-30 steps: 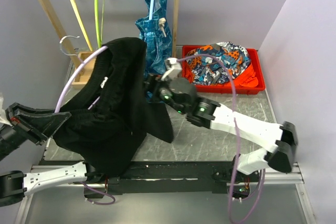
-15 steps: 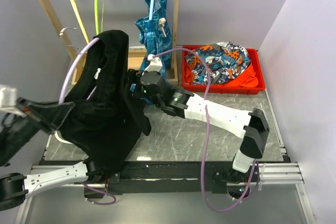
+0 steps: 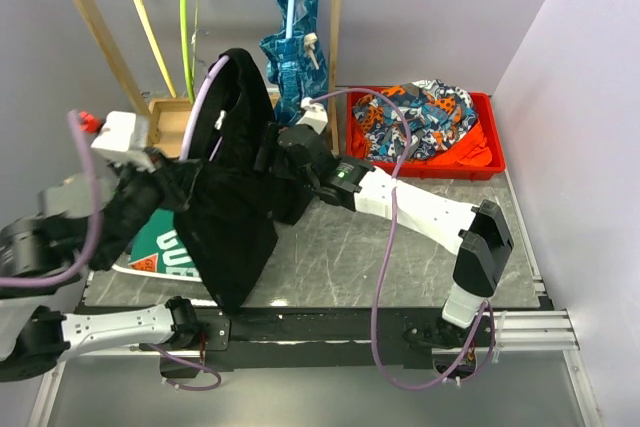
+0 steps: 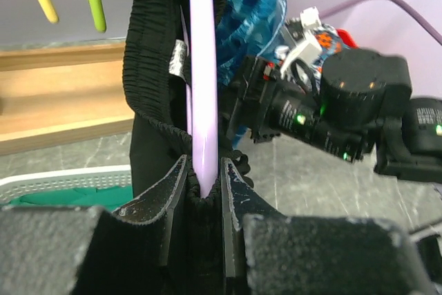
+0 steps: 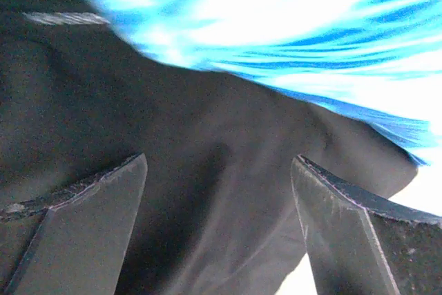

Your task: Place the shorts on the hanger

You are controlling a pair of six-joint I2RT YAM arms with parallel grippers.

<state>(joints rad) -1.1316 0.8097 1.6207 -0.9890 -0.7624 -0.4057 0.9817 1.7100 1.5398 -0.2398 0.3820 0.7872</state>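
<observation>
The black shorts [image 3: 232,217] hang draped over the lavender hanger [image 3: 207,97], which stands nearly upright in front of the rack. My left gripper [image 4: 205,177] is shut on the hanger's bar [image 4: 204,67], with the shorts' gathered waistband [image 4: 153,39] pinched in beside it. In the top view its fingers show in front of the fabric. My right gripper [image 3: 278,162] is open at the shorts' right side. In the right wrist view its fingers [image 5: 90,226] stand wide apart with black fabric [image 5: 207,157] bulging between them, not pinched.
A wooden rack [image 3: 90,17] at the back holds a yellow hanger [image 3: 145,27], a lime-green hanger [image 3: 186,27] and a teal-blue garment [image 3: 292,47]. A red bin [image 3: 480,162] of orange-and-blue clothes sits back right. A white basket [image 3: 150,252] lies at the left.
My left arm has swung toward the rack and to the right, turning the hanger upright so the shorts hang narrow. My right gripper has come down and stays against the fabric.
</observation>
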